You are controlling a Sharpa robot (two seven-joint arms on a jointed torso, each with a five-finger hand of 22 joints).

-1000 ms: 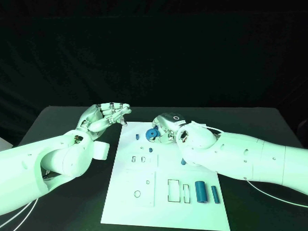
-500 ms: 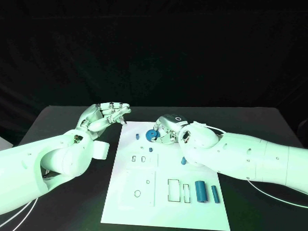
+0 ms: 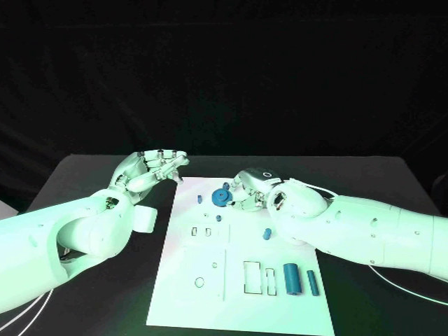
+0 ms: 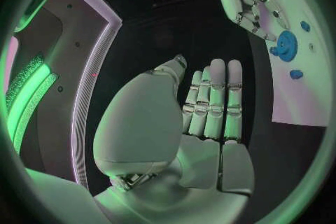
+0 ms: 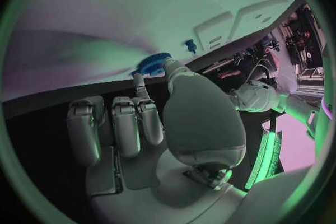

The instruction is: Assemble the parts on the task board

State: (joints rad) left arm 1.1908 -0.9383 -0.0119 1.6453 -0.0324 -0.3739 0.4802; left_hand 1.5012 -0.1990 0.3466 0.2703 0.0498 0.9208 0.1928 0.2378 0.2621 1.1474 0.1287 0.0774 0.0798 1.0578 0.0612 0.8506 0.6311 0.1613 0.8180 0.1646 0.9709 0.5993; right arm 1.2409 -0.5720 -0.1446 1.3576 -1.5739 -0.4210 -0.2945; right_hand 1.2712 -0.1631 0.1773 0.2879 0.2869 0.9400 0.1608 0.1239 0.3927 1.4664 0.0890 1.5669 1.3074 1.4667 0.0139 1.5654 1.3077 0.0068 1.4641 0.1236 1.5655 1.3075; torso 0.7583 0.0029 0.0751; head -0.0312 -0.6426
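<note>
Where the long white rectangular task board meets its far end, a round blue gear-like part lies on the plate, and the silver right hand rests just beside it on the side toward the robot's right, a thumb and one fingertip near the disc's rim. In the right wrist view those two digits point toward the blue toothed wheel while the other fingers curl loosely. The silver left hand hangs over the black table off the board's far left corner, fingers together and holding nothing. Near the board's near end two dark blue cylinders lie side by side.
</note>
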